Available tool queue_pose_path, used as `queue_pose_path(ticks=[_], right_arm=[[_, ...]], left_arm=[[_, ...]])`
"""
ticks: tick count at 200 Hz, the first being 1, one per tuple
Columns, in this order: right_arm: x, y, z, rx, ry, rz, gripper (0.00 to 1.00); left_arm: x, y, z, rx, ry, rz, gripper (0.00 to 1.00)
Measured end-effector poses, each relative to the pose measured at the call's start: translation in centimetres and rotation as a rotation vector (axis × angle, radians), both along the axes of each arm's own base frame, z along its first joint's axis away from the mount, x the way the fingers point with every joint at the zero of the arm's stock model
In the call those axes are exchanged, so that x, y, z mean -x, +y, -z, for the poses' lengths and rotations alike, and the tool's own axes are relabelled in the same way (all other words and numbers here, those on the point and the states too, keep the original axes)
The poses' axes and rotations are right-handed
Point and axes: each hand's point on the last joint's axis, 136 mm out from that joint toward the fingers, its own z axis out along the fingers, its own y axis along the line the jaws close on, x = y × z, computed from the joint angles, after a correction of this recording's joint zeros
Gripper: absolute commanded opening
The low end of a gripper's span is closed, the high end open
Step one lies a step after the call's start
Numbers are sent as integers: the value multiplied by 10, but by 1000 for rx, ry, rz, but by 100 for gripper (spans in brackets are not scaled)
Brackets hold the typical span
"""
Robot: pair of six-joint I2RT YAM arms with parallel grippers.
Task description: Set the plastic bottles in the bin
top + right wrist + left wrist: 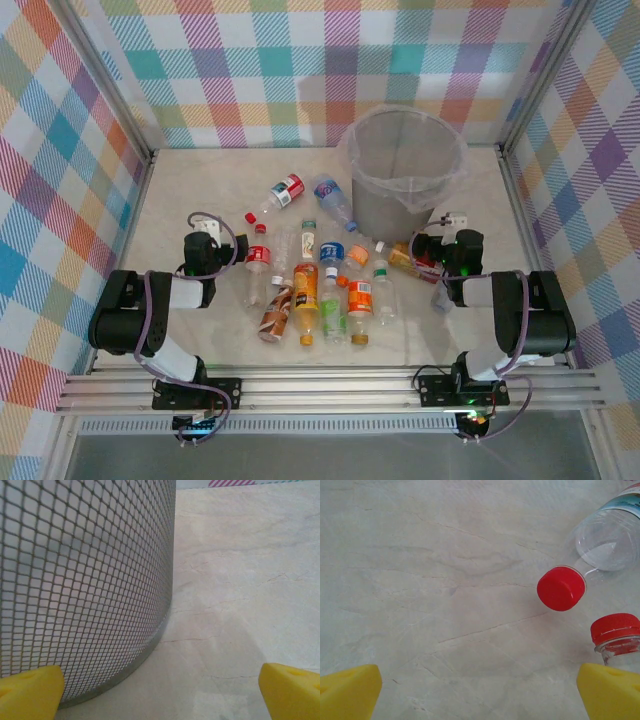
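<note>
A: Surface?
B: Pale stone-look worktop (190, 185), faint cracks and veins, matte. Plaid cloth walls (300, 60) on three sides, bright checks. Aluminium rail (330, 385) along the near edge, both arm bases bolted to it.

A: The bin?
B: Bin (405, 180) upright at the far right of the worktop, grey mesh, clear liner (349, 150) folded over its rim.

A: And the bottles?
B: Bottles (306, 290) all lie on the worktop, loosely heaped nearer than the bin and to its left, most on their sides. A red-label one (283, 192) lies left of the bin, apart from the heap. A blue-label one (333, 200) lies just beside the bin's base.

A: Arms?
B: Left fingers (349, 692) stand wide apart, gripping nothing, low over bare worktop left of the heap. Two red caps (561, 588) sit just to their right, not touched. Right fingers (290, 690) also wide apart, nothing in them, right of the bin and close to it: the mesh wall curves past the left one.

A: Anything in the way?
B: The heap lies between the two arms. An orange-label bottle (400, 257) lies between the bin and the right arm.
</note>
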Motion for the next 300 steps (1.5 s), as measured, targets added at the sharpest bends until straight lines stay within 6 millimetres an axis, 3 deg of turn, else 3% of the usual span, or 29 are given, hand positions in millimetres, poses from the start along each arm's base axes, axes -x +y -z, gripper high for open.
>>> queue_pose_path(ticks=[300], right_arm=[[0,-2,-2,4,-13,13,100]], left_arm=[[0,-1,-1,-3,-5,5,100]])
